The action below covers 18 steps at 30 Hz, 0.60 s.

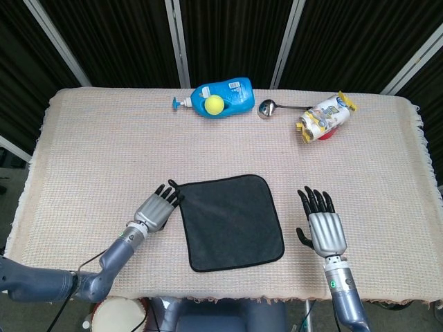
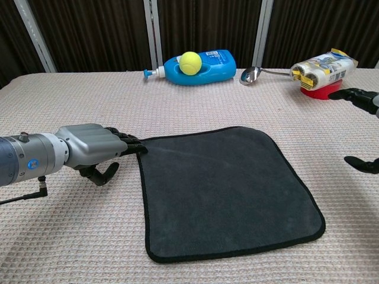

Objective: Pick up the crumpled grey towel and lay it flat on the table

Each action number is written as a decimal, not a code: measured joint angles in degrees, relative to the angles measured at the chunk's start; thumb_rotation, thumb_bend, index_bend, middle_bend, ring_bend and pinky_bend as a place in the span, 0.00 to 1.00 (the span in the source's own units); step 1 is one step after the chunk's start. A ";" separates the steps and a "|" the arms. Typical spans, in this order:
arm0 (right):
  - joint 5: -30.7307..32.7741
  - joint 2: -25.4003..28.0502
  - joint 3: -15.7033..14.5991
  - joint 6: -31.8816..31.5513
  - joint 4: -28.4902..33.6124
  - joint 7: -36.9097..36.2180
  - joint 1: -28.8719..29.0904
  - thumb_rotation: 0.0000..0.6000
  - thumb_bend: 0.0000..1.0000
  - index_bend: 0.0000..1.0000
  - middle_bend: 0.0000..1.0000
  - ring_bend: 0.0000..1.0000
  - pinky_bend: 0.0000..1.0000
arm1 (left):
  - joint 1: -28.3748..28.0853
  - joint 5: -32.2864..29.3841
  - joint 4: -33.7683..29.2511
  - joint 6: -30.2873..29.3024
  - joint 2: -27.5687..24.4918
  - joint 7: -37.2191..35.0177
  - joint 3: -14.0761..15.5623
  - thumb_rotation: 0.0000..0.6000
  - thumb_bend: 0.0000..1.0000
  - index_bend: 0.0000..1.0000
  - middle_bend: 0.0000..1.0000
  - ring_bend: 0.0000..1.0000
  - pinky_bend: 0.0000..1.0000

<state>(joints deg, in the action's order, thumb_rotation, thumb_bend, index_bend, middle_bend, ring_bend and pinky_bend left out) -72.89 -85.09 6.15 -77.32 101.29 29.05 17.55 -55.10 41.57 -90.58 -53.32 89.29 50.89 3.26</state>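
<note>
Woven table cover (image 1: 90,149), dark curtain behind: grey towel (image 1: 232,221) lies spread flat near the front edge.
Left hand (image 1: 158,209) touches the towel's far-left corner, fingers extended, gripping nothing, likely smoothing it; right hand (image 1: 324,223) is open, apart.

The table (image 1: 97,152) in front of me is carrying a grey towel (image 1: 232,221) near its front edge, and along its far edge a blue bottle (image 1: 221,99), a spoon (image 1: 268,107) and a snack packet (image 1: 324,116).

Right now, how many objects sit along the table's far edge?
5: a blue soap bottle lying on its side at centre, a yellow ball resting on it, a metal spoon just right, and a snack packet furthest right, with a red object under it. The red object is partly hidden.
</note>
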 measured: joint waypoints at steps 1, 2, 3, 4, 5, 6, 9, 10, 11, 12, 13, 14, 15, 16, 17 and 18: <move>-0.01 0.00 0.01 -0.01 0.00 0.00 0.01 1.00 0.37 0.00 0.00 0.00 0.00 | 0.02 0.06 -0.06 -0.01 -0.02 -0.14 -0.01 1.00 0.77 0.00 0.00 0.00 0.00; -0.03 -0.01 0.01 -0.01 -0.02 0.01 0.01 1.00 0.37 0.00 0.00 0.00 0.00 | 0.04 0.14 -0.10 -0.04 -0.03 -0.23 -0.02 1.00 0.77 0.00 0.00 0.00 0.00; -0.02 -0.01 0.00 0.00 -0.02 0.02 0.02 1.00 0.37 0.00 0.00 0.00 0.00 | 0.06 0.27 -0.13 -0.08 -0.05 -0.32 -0.02 1.00 0.77 0.00 0.00 0.00 0.00; -0.03 0.02 0.00 0.01 0.03 0.08 0.02 1.00 0.37 0.00 0.00 0.00 0.00 | 0.09 0.46 -0.21 -0.13 -0.10 -0.45 -0.01 1.00 0.77 0.00 0.00 0.00 0.00; 0.00 0.03 0.00 0.02 0.04 0.11 0.03 1.00 0.37 0.00 0.00 0.00 0.00 | 0.11 0.59 -0.28 -0.17 -0.15 -0.55 -0.01 1.00 0.77 0.01 0.00 0.00 0.00; 0.04 0.04 0.01 0.05 0.04 0.11 0.03 1.00 0.37 0.00 0.00 0.00 0.00 | 0.13 0.69 -0.34 -0.21 -0.20 -0.64 -0.03 1.00 0.77 0.00 0.00 0.00 0.00; -0.04 0.05 -0.06 0.05 0.07 0.04 0.01 1.00 0.37 0.00 0.00 0.00 0.00 | 0.25 1.30 -0.67 -0.37 -0.44 -1.33 -0.19 1.00 0.74 0.01 0.00 0.00 0.00; -0.10 0.07 -0.06 0.03 0.12 0.03 0.02 1.00 0.37 0.00 0.00 0.00 0.00 | 0.30 1.61 -0.89 -0.45 -0.64 -1.61 -0.28 1.00 0.70 0.00 0.00 0.00 0.00; -0.13 0.09 -0.05 0.01 0.17 0.00 0.01 1.00 0.37 0.00 0.00 0.00 0.00 | 0.33 1.81 -1.09 -0.50 -0.82 -1.79 -0.34 1.00 0.66 0.00 0.00 0.00 0.00; -0.18 0.09 -0.06 -0.01 0.21 0.00 0.01 1.00 0.37 0.00 0.00 0.00 0.00 | 0.34 1.98 -1.25 -0.54 -1.01 -1.94 -0.39 1.00 0.60 0.00 0.00 0.00 0.00; -0.24 0.10 -0.08 -0.04 0.29 0.02 0.01 1.00 0.37 0.00 0.00 0.00 0.00 | 0.34 2.14 -1.48 -0.56 -1.31 -2.12 -0.48 1.00 0.54 0.00 0.00 0.00 0.00; -0.30 0.12 -0.09 -0.06 0.37 0.04 0.00 1.00 0.37 0.00 0.00 0.00 0.00 | 0.33 2.27 -1.67 -0.57 -1.58 -2.24 -0.54 1.00 0.50 0.00 0.00 0.00 0.00; -0.37 0.14 -0.11 -0.11 0.43 0.05 0.00 1.00 0.37 0.00 0.00 0.00 0.00 | 0.32 2.41 -1.86 -0.59 -1.87 -2.34 -0.60 1.00 0.46 0.00 0.00 0.00 0.00; -0.43 0.17 -0.09 -0.16 0.50 0.05 -0.01 1.00 0.37 0.00 0.00 0.00 0.00 | 0.30 2.70 -2.08 -0.68 -2.28 -2.39 -0.65 1.00 0.44 0.00 0.00 0.00 0.00; -0.49 0.18 -0.09 -0.19 0.57 0.05 -0.01 1.00 0.37 0.00 0.00 0.00 0.00 | 0.27 2.97 -2.23 -0.77 -2.58 -2.40 -0.65 1.00 0.42 0.00 0.00 0.00 0.00; -0.54 0.18 -0.11 -0.21 0.61 0.08 -0.01 1.00 0.37 0.00 0.00 0.00 0.00 | 0.26 3.28 -2.35 -0.87 -2.89 -2.36 -0.62 1.00 0.41 0.00 0.00 0.00 0.00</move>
<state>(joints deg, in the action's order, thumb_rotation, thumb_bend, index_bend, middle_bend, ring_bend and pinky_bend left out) -73.44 -84.91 6.04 -77.54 101.90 29.13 17.53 -54.84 44.85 -92.94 -54.19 86.40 48.53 2.64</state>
